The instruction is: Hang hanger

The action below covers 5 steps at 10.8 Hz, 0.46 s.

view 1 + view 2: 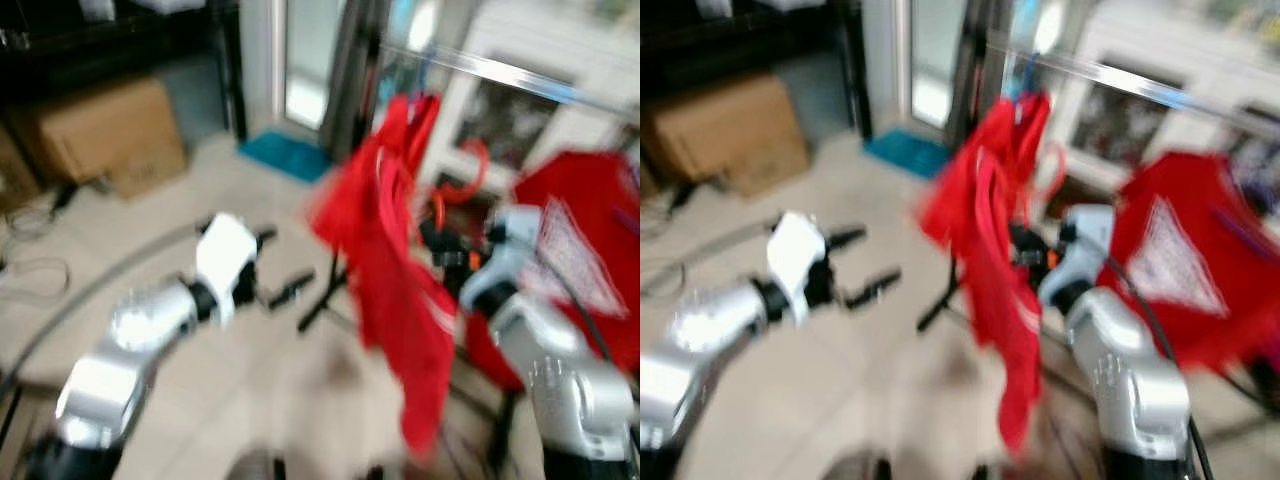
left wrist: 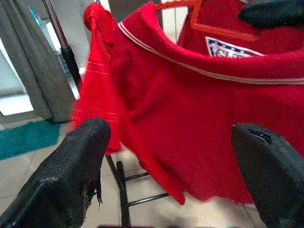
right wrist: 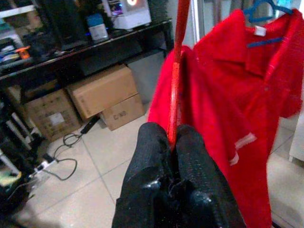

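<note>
My right gripper (image 3: 173,142) is shut on the neck of a red hanger (image 3: 176,71), whose hook (image 1: 472,168) curls up below the silver rail (image 1: 500,72). A red shirt (image 1: 585,250) with a white-trimmed collar (image 2: 204,71) hangs on that hanger, near the middle of the blurred head views. My left gripper (image 1: 285,265) is open in mid-air to the left, its fingers (image 2: 80,156) facing this shirt with nothing between them.
Another red shirt (image 1: 390,270) hangs from the rail on a blue hanger (image 3: 263,9), between my two arms. The rack's black legs (image 1: 325,300) stand on the tile floor. Cardboard boxes (image 1: 110,135) sit under a dark shelf at the left, and cables (image 1: 30,270) lie nearby.
</note>
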{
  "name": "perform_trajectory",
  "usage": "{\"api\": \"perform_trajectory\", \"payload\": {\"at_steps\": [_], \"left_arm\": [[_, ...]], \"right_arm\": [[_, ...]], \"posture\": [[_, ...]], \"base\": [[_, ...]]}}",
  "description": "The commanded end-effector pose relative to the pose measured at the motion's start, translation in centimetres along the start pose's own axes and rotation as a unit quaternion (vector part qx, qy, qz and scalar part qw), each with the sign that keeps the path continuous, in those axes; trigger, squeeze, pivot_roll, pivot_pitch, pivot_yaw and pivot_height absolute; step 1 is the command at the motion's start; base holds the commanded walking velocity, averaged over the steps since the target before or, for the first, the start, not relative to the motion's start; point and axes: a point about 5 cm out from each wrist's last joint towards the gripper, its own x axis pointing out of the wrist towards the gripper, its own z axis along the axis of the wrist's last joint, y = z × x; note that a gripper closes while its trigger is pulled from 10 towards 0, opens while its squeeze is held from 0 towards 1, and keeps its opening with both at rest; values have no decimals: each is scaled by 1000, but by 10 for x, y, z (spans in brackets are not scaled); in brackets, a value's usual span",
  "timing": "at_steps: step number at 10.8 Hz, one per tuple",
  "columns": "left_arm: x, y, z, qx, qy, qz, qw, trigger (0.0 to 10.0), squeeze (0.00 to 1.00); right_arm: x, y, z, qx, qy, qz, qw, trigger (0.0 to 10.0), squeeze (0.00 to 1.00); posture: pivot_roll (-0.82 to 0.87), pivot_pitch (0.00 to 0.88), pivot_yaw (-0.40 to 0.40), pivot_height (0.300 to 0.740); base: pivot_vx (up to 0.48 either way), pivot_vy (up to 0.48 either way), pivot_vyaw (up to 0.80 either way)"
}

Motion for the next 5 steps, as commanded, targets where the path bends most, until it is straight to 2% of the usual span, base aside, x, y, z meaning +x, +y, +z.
{"api": "perform_trajectory", "payload": {"at_steps": [1,2,3,5], "left_arm": [[4,0,0,12,3,-1,1000,10000,0],[14,20,0,19,10,60,998,10000,757],[23,37,6,11,-1,106,994,10000,1000],[42,45,22,-7,-38,116,993,10000,1000]], "right_arm": [[-1,3,11,-19,-17,13,1000,0,0],[0,12,13,-22,-19,52,998,0,0],[0,20,16,-25,-23,82,996,0,0],[-1,27,19,-27,-30,114,993,0,0]], "posture": [[-59,0,-25,740],[-68,0,-21,740],[-76,0,-17,740],[-83,0,-19,740]], "base": [[0,0,0],[0,0,0],[0,0,0],[0,0,0]]}}
